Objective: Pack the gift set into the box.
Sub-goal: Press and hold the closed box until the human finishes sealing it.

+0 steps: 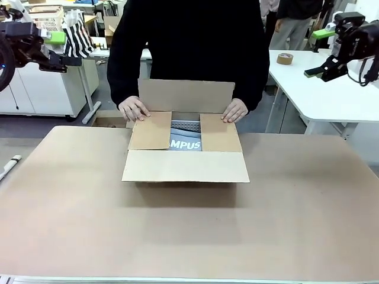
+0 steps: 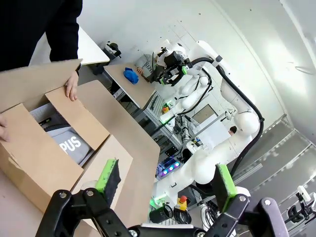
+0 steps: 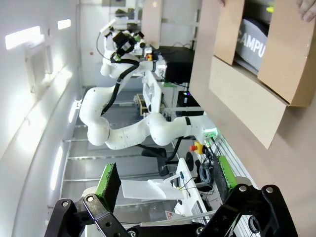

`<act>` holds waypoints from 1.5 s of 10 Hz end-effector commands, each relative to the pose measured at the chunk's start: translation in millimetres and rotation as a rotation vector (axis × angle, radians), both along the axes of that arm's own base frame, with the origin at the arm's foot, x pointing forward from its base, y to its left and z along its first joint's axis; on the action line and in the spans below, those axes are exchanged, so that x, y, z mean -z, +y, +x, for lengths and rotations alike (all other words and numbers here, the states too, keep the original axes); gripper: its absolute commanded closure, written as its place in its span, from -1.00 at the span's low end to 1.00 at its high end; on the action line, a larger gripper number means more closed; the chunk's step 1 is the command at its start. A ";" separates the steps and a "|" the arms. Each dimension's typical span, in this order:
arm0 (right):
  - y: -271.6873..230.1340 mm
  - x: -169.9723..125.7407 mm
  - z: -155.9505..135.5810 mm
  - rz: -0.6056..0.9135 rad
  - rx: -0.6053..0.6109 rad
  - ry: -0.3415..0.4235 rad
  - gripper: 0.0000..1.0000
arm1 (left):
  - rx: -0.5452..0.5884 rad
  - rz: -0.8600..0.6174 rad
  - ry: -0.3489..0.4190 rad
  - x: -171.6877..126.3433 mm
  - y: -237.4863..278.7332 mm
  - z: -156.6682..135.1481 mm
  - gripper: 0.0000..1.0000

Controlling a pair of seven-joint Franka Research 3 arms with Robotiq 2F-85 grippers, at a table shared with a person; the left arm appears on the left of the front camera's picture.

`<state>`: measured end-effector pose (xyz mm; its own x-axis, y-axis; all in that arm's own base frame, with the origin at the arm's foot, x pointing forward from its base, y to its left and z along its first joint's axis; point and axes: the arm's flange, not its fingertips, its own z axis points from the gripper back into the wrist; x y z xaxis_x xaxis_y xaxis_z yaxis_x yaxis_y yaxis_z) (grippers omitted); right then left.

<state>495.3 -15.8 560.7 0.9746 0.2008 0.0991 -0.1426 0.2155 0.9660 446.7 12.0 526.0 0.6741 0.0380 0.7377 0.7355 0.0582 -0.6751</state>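
Hands (image 1: 134, 109) are folding 2 flaps (image 1: 150, 131) over the pouch (image 1: 186, 144) in the box (image 1: 185, 167) (closing it); left pincer (image 2: 165, 177), right pincer (image 3: 165, 177) are gaping wide, empty.

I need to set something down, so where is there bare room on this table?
The table is bare all along the near side, in front of the box, and to either side of it. It is crowded at the box opening, where the person's hands rest on the side flaps over the pouch.

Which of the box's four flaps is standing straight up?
The far flap, nearest the person. The two side flaps lie folded inward under the person's hands, and the near flap folds outward.
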 end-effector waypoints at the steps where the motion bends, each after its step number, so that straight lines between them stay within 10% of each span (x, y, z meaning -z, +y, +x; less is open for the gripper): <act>1: 3.4 -2.6 0.1 -0.020 0.012 0.011 -1.00 | 0.002 0.009 0.015 -0.8 0.2 -4.2 -1.00; 15: 3.4 -2.6 0.1 -0.020 0.012 0.011 -1.00 | 0.002 0.009 0.015 -0.8 0.2 -4.2 -1.00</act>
